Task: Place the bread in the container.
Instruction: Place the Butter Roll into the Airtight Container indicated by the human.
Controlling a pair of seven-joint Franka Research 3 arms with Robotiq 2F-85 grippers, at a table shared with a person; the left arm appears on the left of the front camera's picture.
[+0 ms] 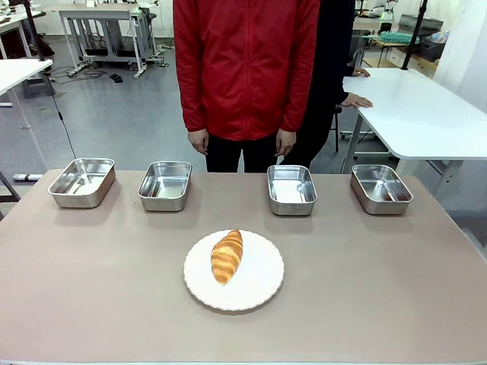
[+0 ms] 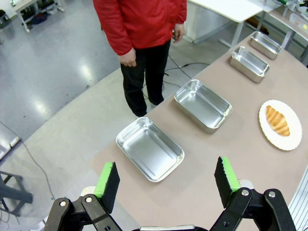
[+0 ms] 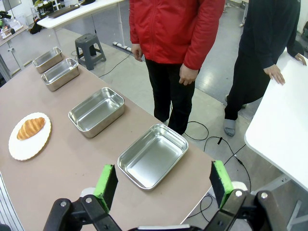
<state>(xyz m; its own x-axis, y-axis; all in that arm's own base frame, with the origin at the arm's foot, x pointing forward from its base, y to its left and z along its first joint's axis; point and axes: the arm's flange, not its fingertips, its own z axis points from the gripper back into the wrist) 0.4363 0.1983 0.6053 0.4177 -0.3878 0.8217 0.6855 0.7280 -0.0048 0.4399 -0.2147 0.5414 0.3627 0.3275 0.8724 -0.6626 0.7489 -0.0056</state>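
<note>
Left gripper (image 2: 166,168) and right gripper (image 3: 162,171) wide open, empty

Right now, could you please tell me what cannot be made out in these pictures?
Front view: underside of the bread, hidden against the plate.
Front view: the person in red above the shoulders, cut off by the top edge.
Front view: a second person in dark clothes, mostly hidden behind the first.
Left wrist view: the farthest pan, too small to check its floor.
</note>
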